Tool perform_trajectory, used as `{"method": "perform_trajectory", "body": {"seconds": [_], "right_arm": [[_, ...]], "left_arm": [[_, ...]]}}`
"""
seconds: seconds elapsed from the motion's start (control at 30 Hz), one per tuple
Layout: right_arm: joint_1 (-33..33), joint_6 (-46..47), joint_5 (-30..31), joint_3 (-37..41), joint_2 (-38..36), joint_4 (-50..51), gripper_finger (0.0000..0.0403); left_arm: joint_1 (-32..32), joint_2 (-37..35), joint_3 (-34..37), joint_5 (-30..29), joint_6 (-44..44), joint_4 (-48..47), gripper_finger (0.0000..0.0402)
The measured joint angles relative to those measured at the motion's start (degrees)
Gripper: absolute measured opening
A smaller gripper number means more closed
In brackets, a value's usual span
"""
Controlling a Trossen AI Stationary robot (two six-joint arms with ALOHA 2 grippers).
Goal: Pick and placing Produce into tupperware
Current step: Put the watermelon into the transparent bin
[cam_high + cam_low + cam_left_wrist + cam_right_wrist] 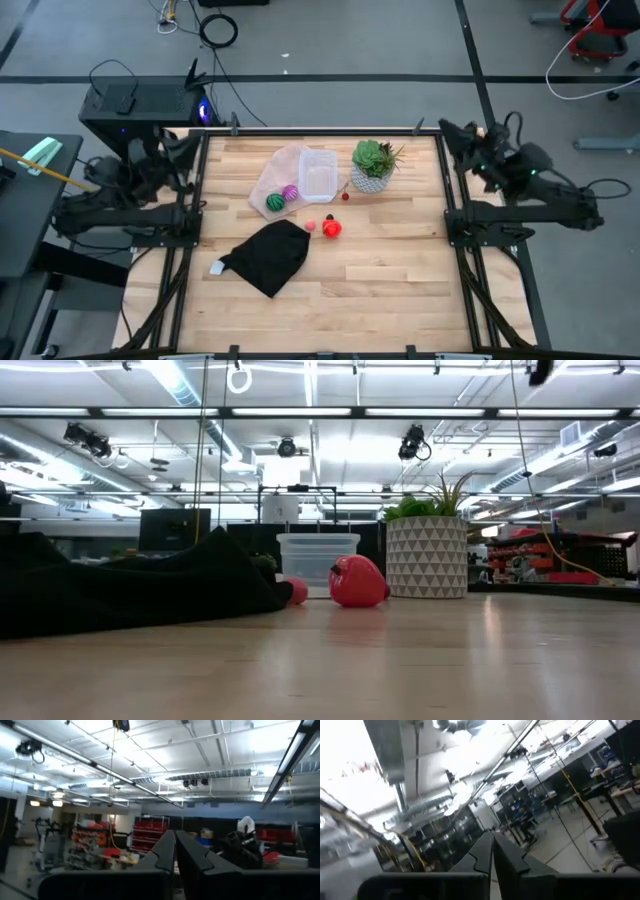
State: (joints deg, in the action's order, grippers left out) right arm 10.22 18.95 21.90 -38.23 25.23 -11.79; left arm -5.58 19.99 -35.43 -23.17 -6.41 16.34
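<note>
The clear tupperware [317, 175] stands on the table's far middle, partly on a pale pink sheet [275, 170]; the low view shows the tub [317, 560] too. A green striped ball [275, 201] and a magenta piece [290, 192] lie on that sheet. A red-orange piece [331, 228] and a pink bit [310, 226] rest on the wood, with small red bits [345, 196] nearby. My left gripper [185, 152] is at the table's left edge and my right gripper [450, 135] at the right edge. Both are raised, tipped upward and shut [175, 845] [491, 847], holding nothing.
A green succulent in a white patterned pot [373, 166] stands right of the tub. A black cloth [268, 255] lies crumpled on the near left middle. Bare wood covers the table's near and right parts. Dark frame rails run along both side edges.
</note>
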Motion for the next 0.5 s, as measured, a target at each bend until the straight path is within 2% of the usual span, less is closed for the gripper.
{"method": "perform_trajectory", "body": {"seconds": [0.17,0.33,0.4,0.5], "right_arm": [[3.5,-0.71,-6.29,-16.25,9.33,25.87,0.0012],[5.33,-2.32,-8.86,-30.01,17.54,47.99,0.0005],[5.85,-3.68,-8.93,-34.05,20.27,53.39,0.0005],[6.39,-6.08,-8.95,-38.69,23.27,59.09,0.0009]], "left_arm": [[-0.04,12.55,-13.56,-2.73,-3.68,-5.22,0.0033],[-0.04,23.9,-28.56,-2.74,0.72,-30.85,0.003],[-0.14,29.01,-33.78,-2.74,3.78,-41.27,0.0026],[-0.96,36.24,-39.76,-2.7,5.52,-51.24,0.0021]]}}
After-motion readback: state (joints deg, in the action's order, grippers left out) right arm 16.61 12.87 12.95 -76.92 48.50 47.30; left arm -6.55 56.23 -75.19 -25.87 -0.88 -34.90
